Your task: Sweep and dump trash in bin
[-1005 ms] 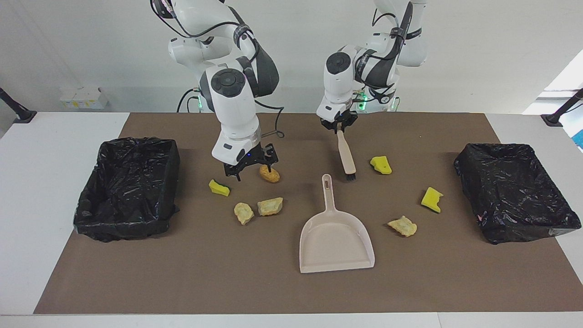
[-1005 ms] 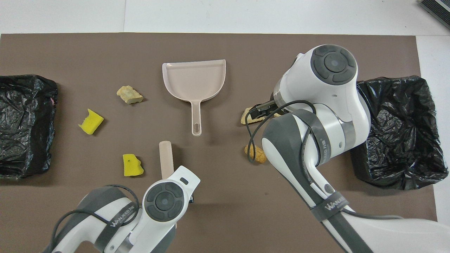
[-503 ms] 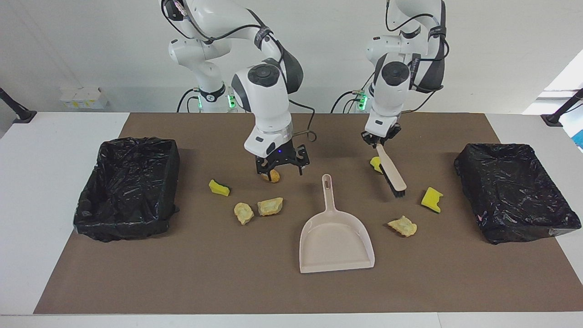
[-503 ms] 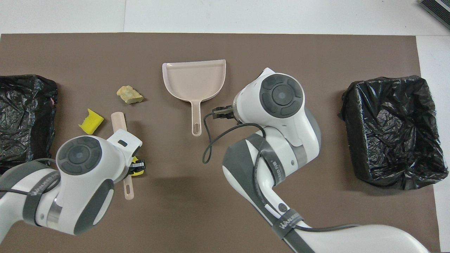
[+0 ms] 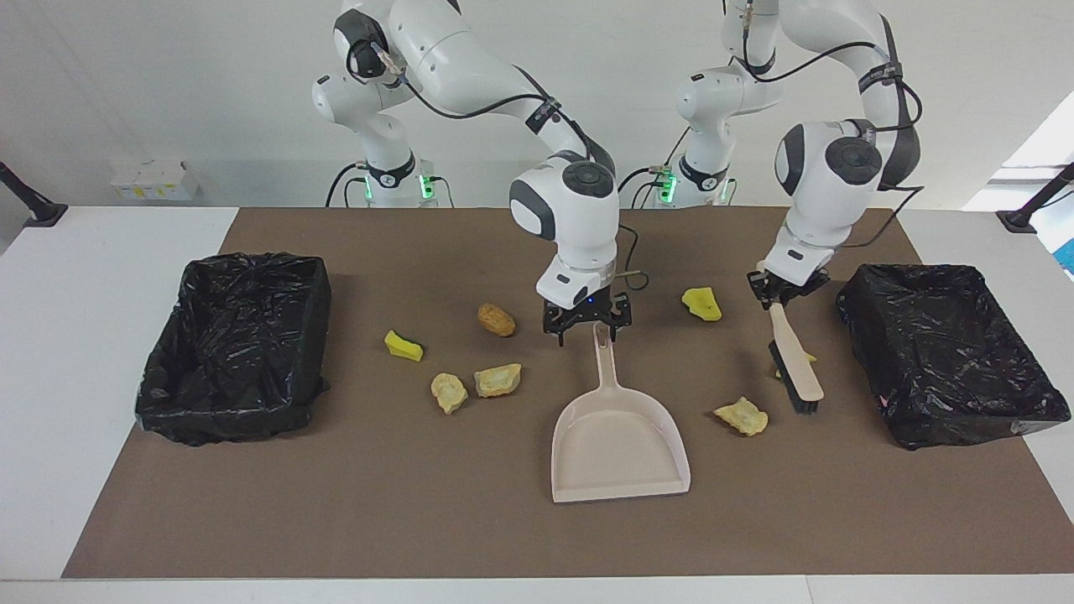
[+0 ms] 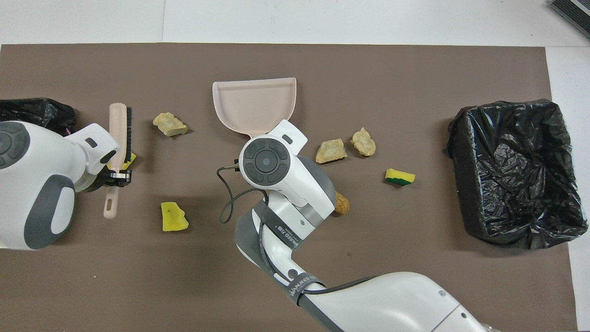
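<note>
Trash lies scattered on the brown mat (image 5: 336, 503) around a beige dustpan (image 5: 617, 445) at mid-table, its handle running toward the robots and its open mouth facing away from them. The right gripper (image 5: 586, 329) hangs directly over the handle's tip, fingers spread and holding nothing, so the coming grasp appears to be a straight descent onto that long axis. Toward the right arm's end lie a brown lump (image 5: 496, 319), a yellow-green wedge (image 5: 403, 346) and two pale wrinkly lumps (image 5: 449, 391) (image 5: 498, 379). The left gripper (image 5: 784, 289) is clamped on the handle of a brush (image 5: 795, 361), bristles down beside a beige lump (image 5: 742, 416), with a second wedge (image 6: 130, 160) partly hidden under it and a third wedge (image 5: 701, 304) nearer the robots. Black-lined bins (image 5: 235, 344) (image 5: 948, 352) stand at either end of the table. No piece is in the dustpan yet, so sweeping seems only to be starting.
</note>
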Motion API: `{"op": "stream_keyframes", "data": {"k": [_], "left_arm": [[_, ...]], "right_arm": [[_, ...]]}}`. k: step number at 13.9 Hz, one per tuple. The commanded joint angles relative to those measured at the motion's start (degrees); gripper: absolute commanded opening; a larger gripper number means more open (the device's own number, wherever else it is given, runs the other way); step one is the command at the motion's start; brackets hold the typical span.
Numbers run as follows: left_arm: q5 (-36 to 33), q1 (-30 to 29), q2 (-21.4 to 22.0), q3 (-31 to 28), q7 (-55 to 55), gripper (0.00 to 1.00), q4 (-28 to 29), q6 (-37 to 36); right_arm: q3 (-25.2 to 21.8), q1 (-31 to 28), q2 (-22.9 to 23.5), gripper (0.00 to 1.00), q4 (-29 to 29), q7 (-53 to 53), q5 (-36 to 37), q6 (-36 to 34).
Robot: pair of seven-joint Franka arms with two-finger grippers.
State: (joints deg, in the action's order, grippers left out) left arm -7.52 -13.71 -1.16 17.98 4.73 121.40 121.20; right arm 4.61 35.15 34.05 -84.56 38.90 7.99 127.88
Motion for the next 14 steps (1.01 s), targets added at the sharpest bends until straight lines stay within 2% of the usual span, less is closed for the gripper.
{"op": "stream_keyframes", "data": {"k": [1,4,10,12,14], "left_arm": [[-2.76,-4.73,-5.95,0.83,-6.9,0.0,-5.29,0.79],[-2.76,-7.12,-6.75,0.83,-16.84,0.0,-5.82,0.62],[-2.76,-7.21,-7.9,0.83,-25.47,0.0,-6.88,0.36],[-2.76,-7.21,-7.63,0.83,-27.4,0.0,-6.53,-0.87],[-2.76,-6.86,-7.72,0.83,-27.41,0.0,-6.88,-2.28]], "right_arm": [[-0.22,0.62,3.3,0.82,3.43,1.27,3.69,2.1],[-0.31,0.71,3.39,0.79,3.43,1.26,4.14,1.76],[-0.39,0.88,3.13,0.77,3.87,2.49,5.19,1.05],[-0.31,0.89,3.04,0.65,3.87,2.41,5.37,0.88],[-0.22,0.8,2.86,0.47,3.96,2.32,5.37,0.88]]}}
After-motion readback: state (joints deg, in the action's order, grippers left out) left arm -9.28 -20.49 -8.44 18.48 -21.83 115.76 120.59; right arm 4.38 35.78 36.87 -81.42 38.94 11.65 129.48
